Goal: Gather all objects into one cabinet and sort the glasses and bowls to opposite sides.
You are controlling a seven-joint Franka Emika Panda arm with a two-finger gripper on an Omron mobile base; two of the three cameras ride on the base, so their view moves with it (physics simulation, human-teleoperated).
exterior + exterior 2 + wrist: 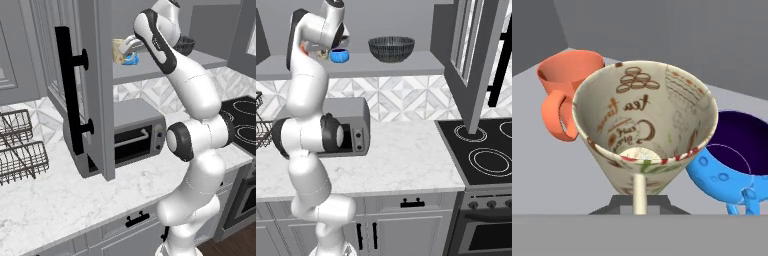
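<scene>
Cream mug [646, 125] sits pinched in the closed gripper [640, 200] above the grey cabinet shelf [150, 70], near its left end; its mouth faces the hand camera and its long axis runs along the gripper. Orange cup [564, 90] stands upright just behind it, handle toward the camera. Bright-blue vessel [732, 160] stands beside the mug. Dark-grey ribbed bowl [391, 48] rests upright, well apart toward the shelf's right end.

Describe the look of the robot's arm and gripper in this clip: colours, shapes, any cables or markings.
The arm is glossy white, built of rounded, bulging segments. Dark, near-black bands and round caps mark the joints, seen in both base views. No loose cables are visible, though a small orange-red patch shows near the upper arm in the right base view. The gripper looks pale grey-white; its fingers are too hidden to describe.
</scene>
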